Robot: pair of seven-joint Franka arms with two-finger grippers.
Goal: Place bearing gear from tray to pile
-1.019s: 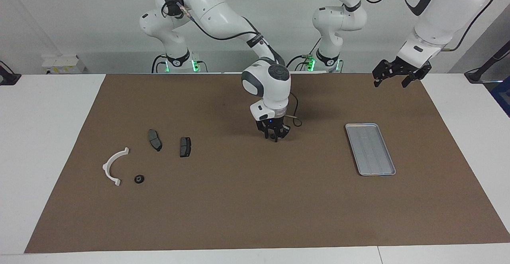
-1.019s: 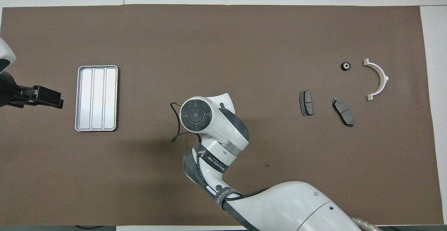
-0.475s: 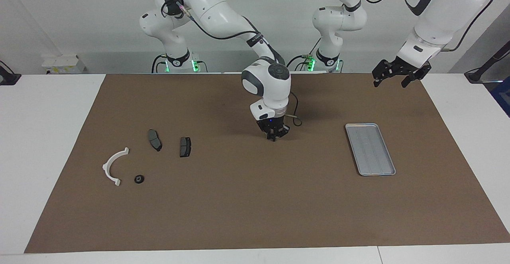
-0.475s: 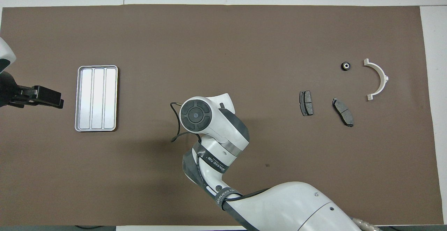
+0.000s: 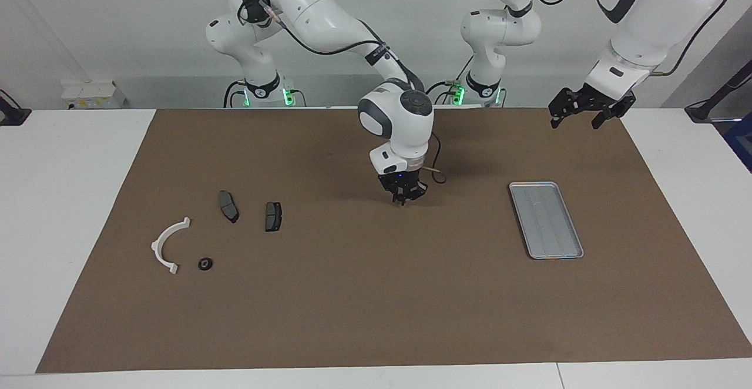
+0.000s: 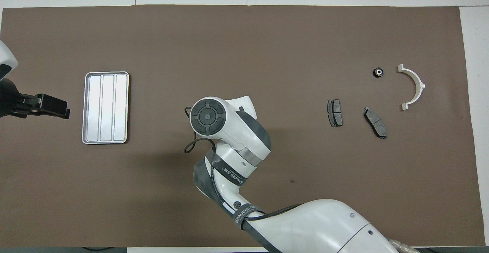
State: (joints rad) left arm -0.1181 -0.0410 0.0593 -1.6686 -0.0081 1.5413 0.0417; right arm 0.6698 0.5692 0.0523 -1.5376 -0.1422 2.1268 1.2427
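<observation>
Bearing gear [image 5: 204, 264] sat beside the white half-ring bracket [image 5: 168, 244], tray [image 5: 546, 220] bare. Right gripper [image 5: 403, 199] hung clenched, holding a small thing, over mid-mat; left gripper [image 5: 588, 109] waited released near the tray.

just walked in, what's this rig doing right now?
Something is being held. The bearing gear already lies on the mat in the pile, beside the white bracket, with the two brake pads nearer the robots. The tray at the left arm's end holds nothing. The right claw is shut on a small thing over bare mat mid-table. The left claw waits open, raised near the tray.
</observation>
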